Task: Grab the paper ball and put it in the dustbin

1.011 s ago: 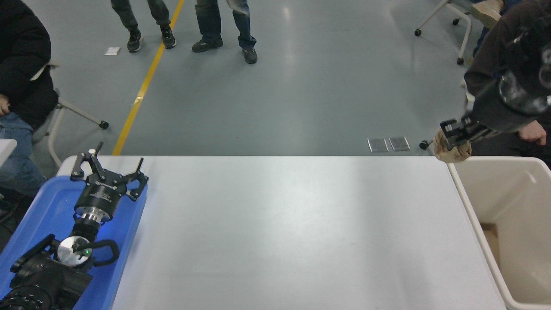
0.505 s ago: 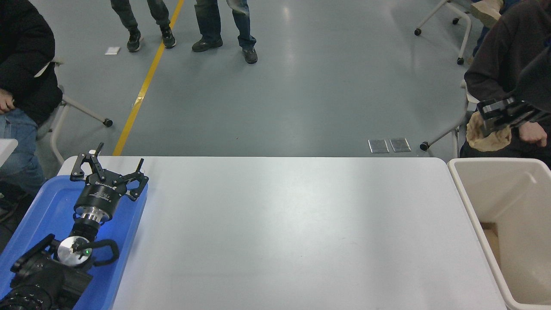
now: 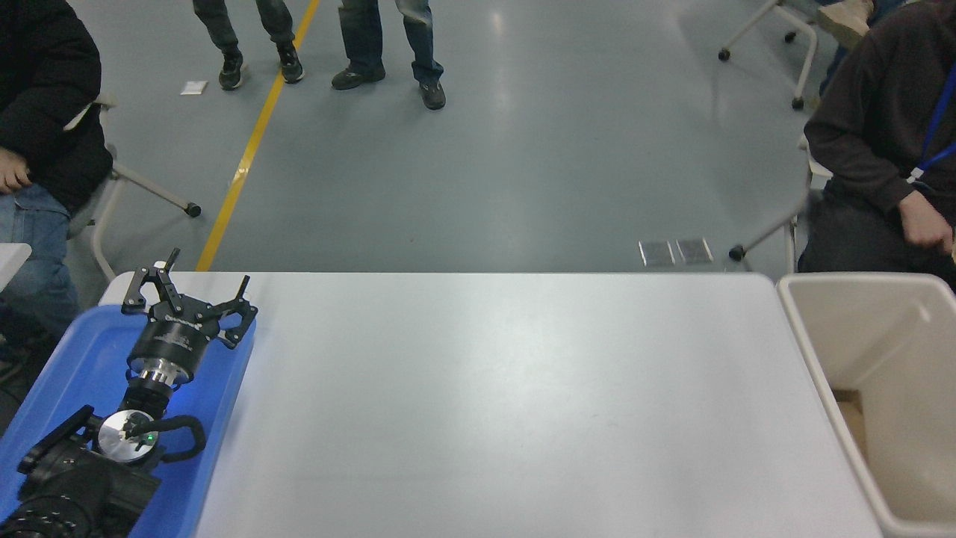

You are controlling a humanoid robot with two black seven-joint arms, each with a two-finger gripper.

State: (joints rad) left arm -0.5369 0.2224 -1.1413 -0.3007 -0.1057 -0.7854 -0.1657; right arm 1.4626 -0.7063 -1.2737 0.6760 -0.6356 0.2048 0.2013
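Note:
The dustbin (image 3: 810,340) is a large cream-beige plastic bin standing against the table's right end; a strip of tan shows low on its inner floor. The paper ball is out of view. My right arm and its gripper are out of view. My left gripper (image 3: 190,288) is parked at the lower left over the blue tray, open and empty.
A shallow blue tray (image 3: 89,359) sits at the table's left end under my left arm. A seated person (image 3: 874,134) is just behind the dustbin at the upper right; another sits at the far left. Two people stand at the top. Wheeled chair legs stand behind the table.
My right gripper, shut on the paper ball, moved right and up past the dustbin's far corner and has left the picture with the ball. The left arm has not moved.

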